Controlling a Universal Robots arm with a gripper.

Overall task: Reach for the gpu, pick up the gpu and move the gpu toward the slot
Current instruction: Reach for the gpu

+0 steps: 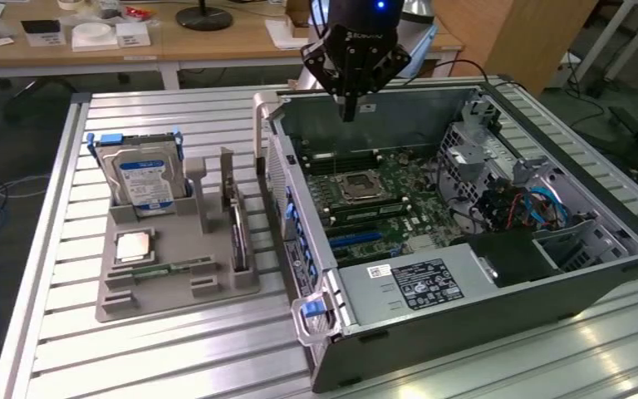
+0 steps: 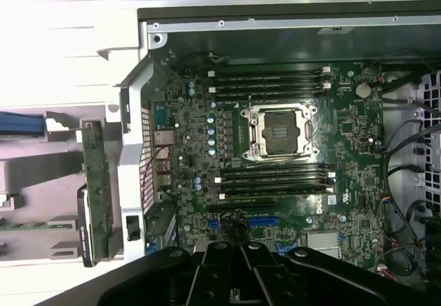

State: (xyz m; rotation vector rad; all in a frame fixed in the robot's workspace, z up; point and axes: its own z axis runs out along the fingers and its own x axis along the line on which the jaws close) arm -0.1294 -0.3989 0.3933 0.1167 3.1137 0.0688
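Observation:
The gpu (image 1: 238,234) stands on edge in a slot of the grey holder (image 1: 164,301), a dark slab just off the open computer case (image 1: 541,287) on the exterior view's left. In the wrist view the gpu (image 2: 94,199) shows as a narrow green board with a dark edge. My gripper (image 1: 348,110) hangs above the far end of the case, shut with nothing between its fingers, well away from the gpu. Its black fingers (image 2: 219,268) meet over the motherboard (image 2: 344,130). The blue slots (image 1: 358,239) lie on the board, also visible as blue slots (image 2: 258,220) near my fingertips.
A blue-labelled hard drive (image 1: 142,179) stands upright at the back of the holder. A processor (image 1: 133,247) and a memory stick (image 1: 164,270) lie in it. The case holds cables (image 1: 518,204) and a power supply (image 1: 430,283). Desks with clutter stand behind the slatted table (image 1: 164,357).

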